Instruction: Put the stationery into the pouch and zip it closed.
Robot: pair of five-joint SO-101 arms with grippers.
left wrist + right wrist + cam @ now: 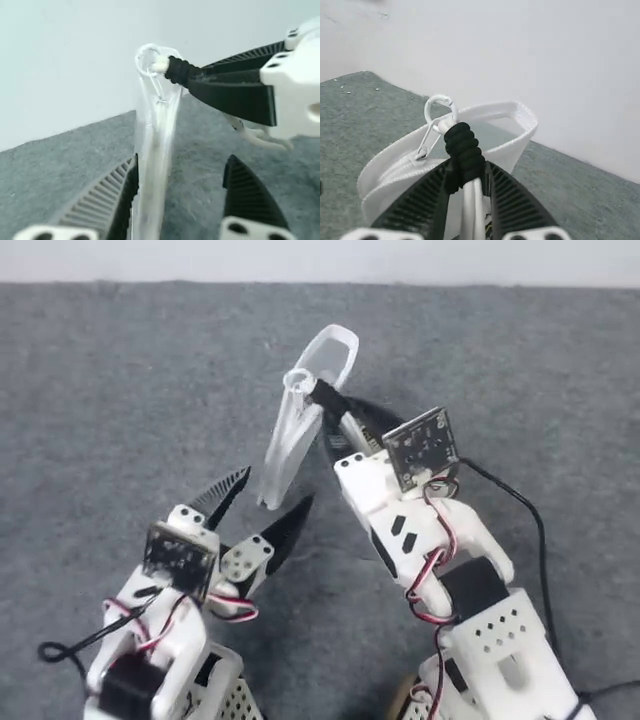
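A grey, carpet-like tabletop (120,390) carries the whole scene, with a pale wall behind it. Two white arms rise from the near edge: the right arm (440,540) stretches toward the middle of the tabletop, and the left arm (170,640) sits lower, beside it. Between them the translucent white pouch (295,440) stands on end, narrow and slightly tilted, its upper end lifted toward the back; whether its lower end touches the tabletop cannot be told. The right tool (465,170) is pressed together on a knotted black cord (462,150) at the top of the pouch, and the pouch hangs from that grip. The left tool (277,487) is spread wide around the lower part of the pouch: in the left wrist view the pouch (155,145) runs down between the two dark jaws, close against one and well apart from the other, with neither pinching it. Just past the cord, a small white clip ring (439,107) sticks up from the top of the pouch.
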